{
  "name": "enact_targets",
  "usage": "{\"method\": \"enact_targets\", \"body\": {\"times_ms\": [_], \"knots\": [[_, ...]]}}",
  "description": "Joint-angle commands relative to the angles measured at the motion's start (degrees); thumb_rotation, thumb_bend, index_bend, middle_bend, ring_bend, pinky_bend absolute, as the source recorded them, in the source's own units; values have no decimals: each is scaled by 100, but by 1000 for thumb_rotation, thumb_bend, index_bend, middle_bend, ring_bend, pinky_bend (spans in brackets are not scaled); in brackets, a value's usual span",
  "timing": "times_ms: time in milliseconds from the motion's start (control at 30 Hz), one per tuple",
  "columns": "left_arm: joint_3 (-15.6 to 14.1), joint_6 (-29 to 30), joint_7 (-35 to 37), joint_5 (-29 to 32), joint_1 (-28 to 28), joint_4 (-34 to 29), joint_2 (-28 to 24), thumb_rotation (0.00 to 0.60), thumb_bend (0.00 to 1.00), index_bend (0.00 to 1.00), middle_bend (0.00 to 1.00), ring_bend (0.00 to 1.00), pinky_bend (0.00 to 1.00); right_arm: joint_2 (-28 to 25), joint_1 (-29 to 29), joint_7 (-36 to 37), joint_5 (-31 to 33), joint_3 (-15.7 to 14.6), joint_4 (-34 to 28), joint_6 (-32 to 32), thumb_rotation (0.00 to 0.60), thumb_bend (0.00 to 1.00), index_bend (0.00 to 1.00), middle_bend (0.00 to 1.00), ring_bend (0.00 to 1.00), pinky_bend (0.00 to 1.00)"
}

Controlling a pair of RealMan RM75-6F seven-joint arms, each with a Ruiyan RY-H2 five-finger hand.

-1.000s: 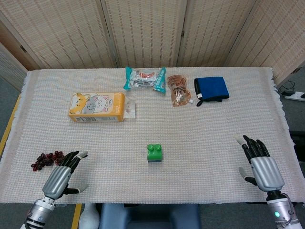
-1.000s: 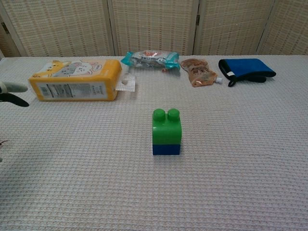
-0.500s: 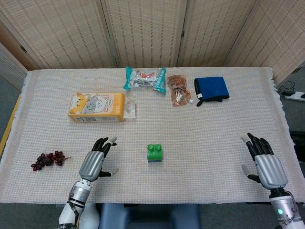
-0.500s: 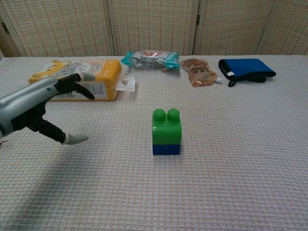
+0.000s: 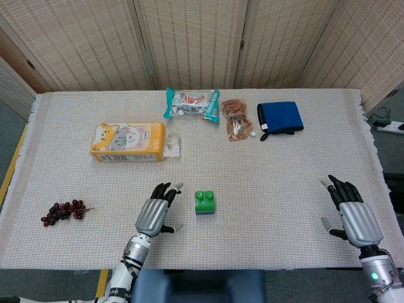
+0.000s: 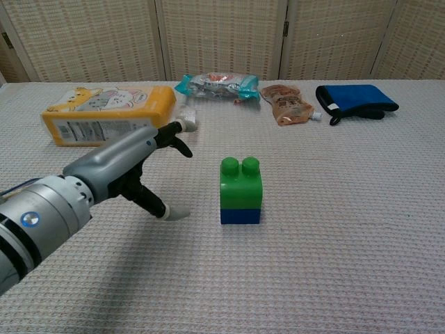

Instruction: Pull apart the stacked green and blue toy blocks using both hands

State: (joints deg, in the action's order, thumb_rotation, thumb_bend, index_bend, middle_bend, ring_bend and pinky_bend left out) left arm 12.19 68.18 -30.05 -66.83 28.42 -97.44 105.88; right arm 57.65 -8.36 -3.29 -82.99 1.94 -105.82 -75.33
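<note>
A green block (image 5: 204,200) (image 6: 241,184) sits stacked on a thin blue block (image 6: 240,216) near the table's front middle. My left hand (image 5: 156,211) (image 6: 132,167) hovers just left of the stack, fingers apart and empty, a short gap from the blocks. At the front right edge of the table is my right hand (image 5: 351,211), open with fingers spread and holding nothing; the chest view does not show it.
A yellow cat-print box (image 5: 128,142) lies at mid left, grapes (image 5: 62,211) at front left. Along the back lie a teal snack packet (image 5: 192,103), a brown pouch (image 5: 237,118) and a blue cloth (image 5: 280,117). Folding screens stand behind the table.
My left hand has swept right from the front left corner to just beside the block stack. The right hand drifted slightly right. The blocks stayed put.
</note>
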Motion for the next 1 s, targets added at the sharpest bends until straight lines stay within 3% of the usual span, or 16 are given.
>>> {"method": "enact_targets", "body": {"times_ms": [33,700,1000], "knots": [[163,46,-133,151,162,281,272,600,212,68,261,55,15,-33,-29,46,46,3,2,58,600,414,0,0,0,0],[604,-236,-97,765,856,1365,1166,600,210,99,265,62,0,-229,-80,499,224,82,62,179,600,414,0,0,0,0],[638,-204,354,571,989,1839,1389,600,213,202,431,131,0,-229,-102,522,282,103,81,211,600,414,0,0,0,0]]}}
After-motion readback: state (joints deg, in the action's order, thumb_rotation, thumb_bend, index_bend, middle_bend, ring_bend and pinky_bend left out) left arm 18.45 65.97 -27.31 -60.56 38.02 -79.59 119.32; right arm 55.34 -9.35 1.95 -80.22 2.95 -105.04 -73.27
